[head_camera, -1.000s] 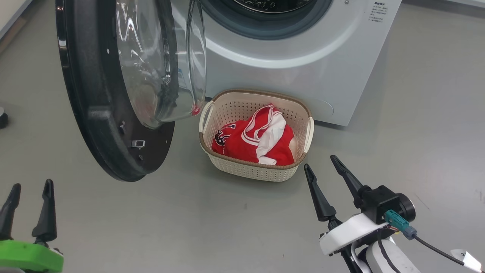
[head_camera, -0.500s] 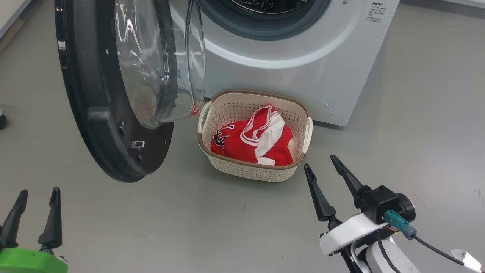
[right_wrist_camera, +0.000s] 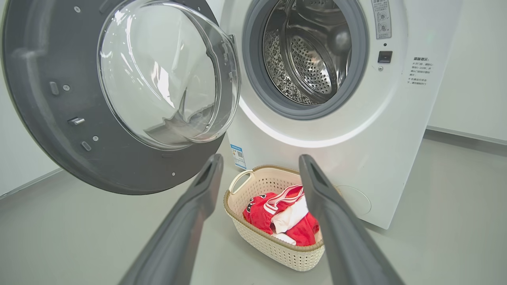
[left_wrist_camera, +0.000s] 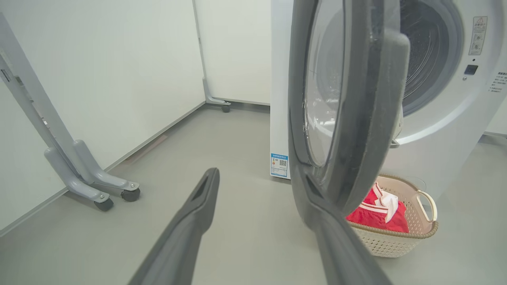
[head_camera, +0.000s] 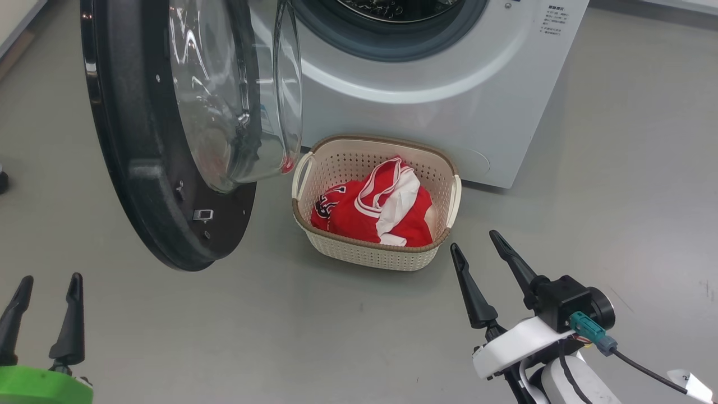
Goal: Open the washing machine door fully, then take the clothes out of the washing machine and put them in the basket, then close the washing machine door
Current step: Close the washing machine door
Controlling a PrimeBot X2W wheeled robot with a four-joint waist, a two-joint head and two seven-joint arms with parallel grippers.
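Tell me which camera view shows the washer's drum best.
The right wrist view. There the drum faces the camera, its perforated steel wall and a paddle plain to see. The head view catches just a sliver of it at the top edge; the left wrist view sees it obliquely, partly behind the washing machine door.

- The top of the washing machine point(head_camera: 449, 112) and most of its drum point(head_camera: 387, 5) are cut off by the head view's upper edge.
- The upper rim of the washing machine door point(head_camera: 134, 185) is cut off there too.
- In the left wrist view, part of the basket point(left_wrist_camera: 396, 243) is hidden behind the door.
- The lettering on the clothes point(head_camera: 364, 216) is folded and cannot be read.
- The printed label point(head_camera: 552, 21) is too small to be read.
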